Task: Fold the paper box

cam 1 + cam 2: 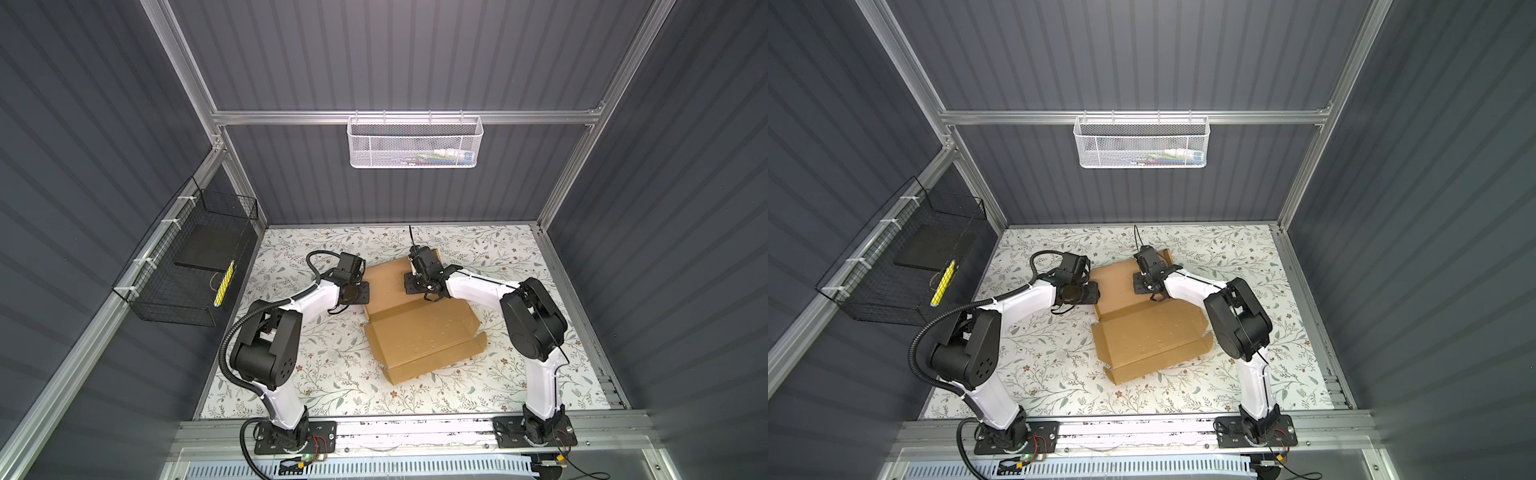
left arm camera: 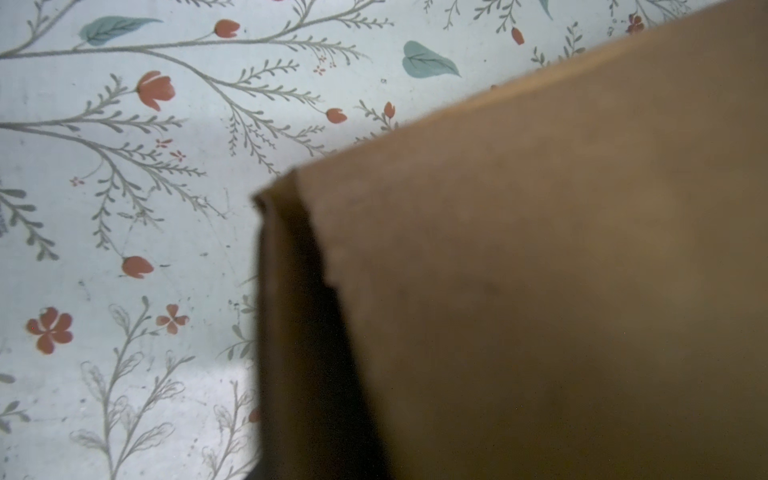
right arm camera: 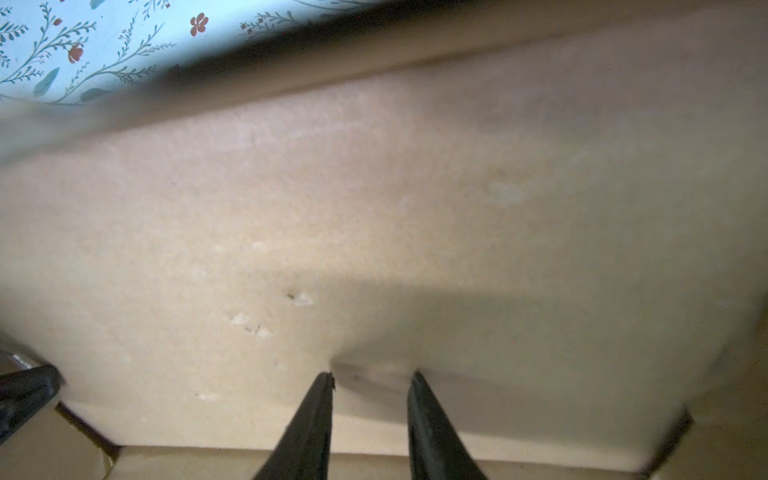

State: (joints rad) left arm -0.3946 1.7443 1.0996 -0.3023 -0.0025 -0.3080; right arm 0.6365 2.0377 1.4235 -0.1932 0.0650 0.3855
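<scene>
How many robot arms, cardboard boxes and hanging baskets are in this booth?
Robot arms: 2 (left arm, right arm)
Boxes: 1 (paper box)
Hanging baskets: 2 (white basket, black basket)
Total: 5

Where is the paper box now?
In both top views the paper box lies at the middle of the floral tabletop, between the left arm and the right arm.

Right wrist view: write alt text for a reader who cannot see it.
Close up, the right claw points at a broad brown panel of the paper box, its two black fingers parted with bare cardboard showing between them. A corner of the floral table shows past the box's edge, and the picture is soft with blur.
</scene>
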